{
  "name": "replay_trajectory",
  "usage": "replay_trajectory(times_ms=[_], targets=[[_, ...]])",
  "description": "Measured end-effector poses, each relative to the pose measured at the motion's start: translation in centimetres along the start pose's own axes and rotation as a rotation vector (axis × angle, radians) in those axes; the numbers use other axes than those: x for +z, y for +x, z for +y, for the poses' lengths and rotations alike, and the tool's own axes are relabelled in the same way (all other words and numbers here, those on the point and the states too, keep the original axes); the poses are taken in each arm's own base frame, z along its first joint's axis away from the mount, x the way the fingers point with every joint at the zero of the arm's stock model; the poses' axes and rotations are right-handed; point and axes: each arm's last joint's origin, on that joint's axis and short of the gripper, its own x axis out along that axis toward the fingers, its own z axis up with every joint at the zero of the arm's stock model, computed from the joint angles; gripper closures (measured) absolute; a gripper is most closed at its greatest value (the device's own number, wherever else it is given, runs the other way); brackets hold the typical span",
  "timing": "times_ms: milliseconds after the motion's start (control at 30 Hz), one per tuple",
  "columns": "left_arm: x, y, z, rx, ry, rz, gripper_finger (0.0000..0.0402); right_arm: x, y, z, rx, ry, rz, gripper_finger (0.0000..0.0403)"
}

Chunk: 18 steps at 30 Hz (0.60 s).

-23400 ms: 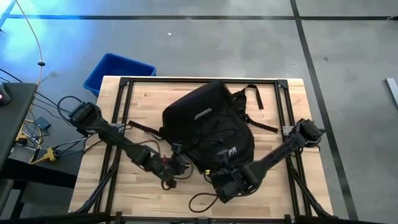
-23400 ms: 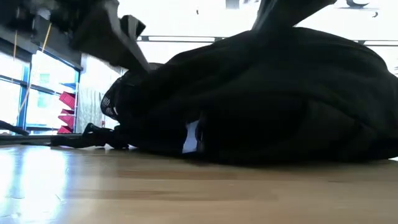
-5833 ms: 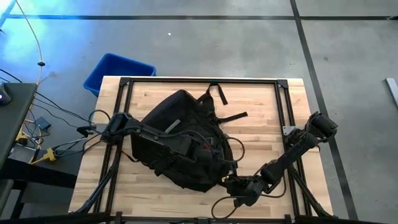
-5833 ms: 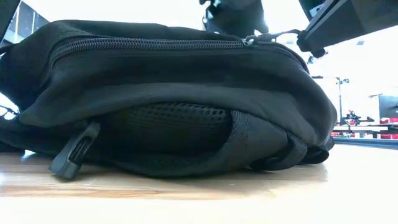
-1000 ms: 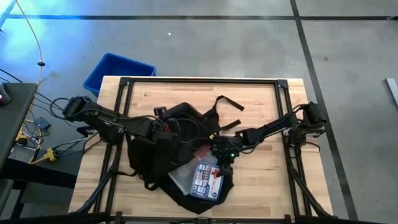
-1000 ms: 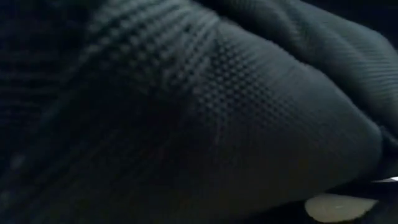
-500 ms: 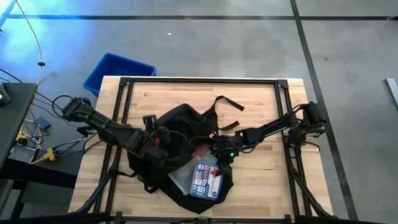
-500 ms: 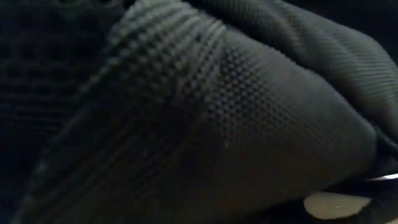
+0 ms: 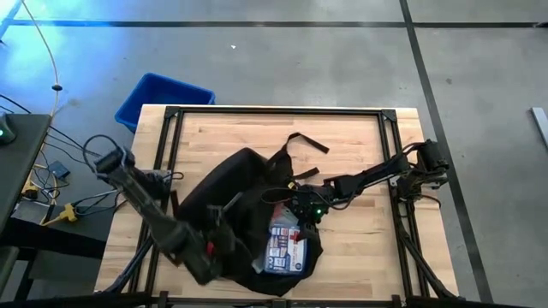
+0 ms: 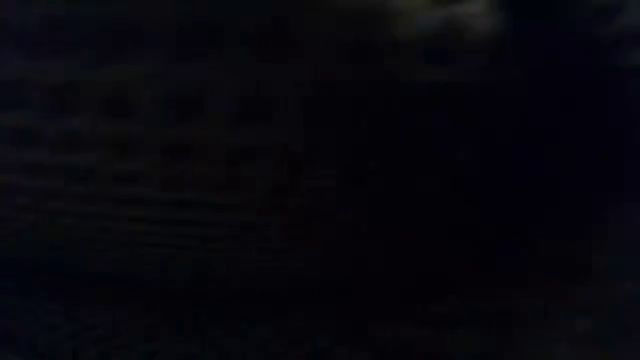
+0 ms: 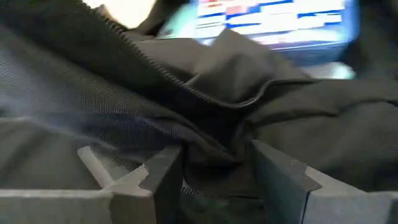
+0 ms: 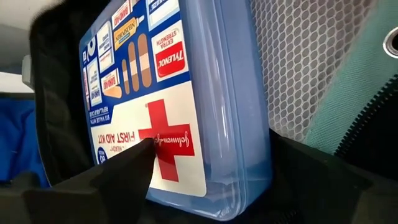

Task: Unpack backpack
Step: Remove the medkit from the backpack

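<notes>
The black backpack lies open at mid-table, and its fabric fills the low view with darkness. A blue first aid kit with a red cross lies label up in its opening. My left gripper is at the backpack's near left side, part open. My right gripper reaches in from the right and is shut on the kit's far end. My left gripper is at the backpack's black fabric, just below a zipper edge. Whether it has any layers of it between its two fingers, and how many, I cannot tell. The backpack lies on the table. My right gripper holds the first aid kit by its far end, slanting down from the table's far right. One finger lies on the label face. The other stands beyond the clear blue side wall, its contact hidden by the kit. The kit rests inside the backpack.
A blue bin stands on the floor beyond the table's far left corner. Backpack straps trail toward the far edge. A black frame runs round the tabletop. Bare wood shows at far left and right.
My left gripper has swung from the backpack's far left side toward the table's near edge, to its near left side. The backpack's fabric has shifted with it, and the low view has gone fully dark. The kit has stayed put.
</notes>
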Motion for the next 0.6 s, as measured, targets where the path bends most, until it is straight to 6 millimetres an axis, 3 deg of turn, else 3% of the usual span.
replay_trajectory(times_ms=[200,333,467,600], targets=[[0.3,3.5,-4.9,-0.117,0.031,-0.051,0.0247,0.0,0.0,0.0,0.0,0.006,-0.001,0.0084],[0.9,6.2,-6.7,-0.172,0.062,-0.082,0.0247,0.1,0.0,0.0,-0.002,0.02,-0.012,0.0084],[1.5,8.5,-6.3,-0.124,0.048,-0.081,0.0247,0.0,0.0,0.1,-0.001,0.02,-0.009,0.0084],[2.0,10.6,-4.0,-0.007,0.023,-0.038,0.0248,-0.3,0.2,0.4,0.015,0.013,0.014,0.0084]])
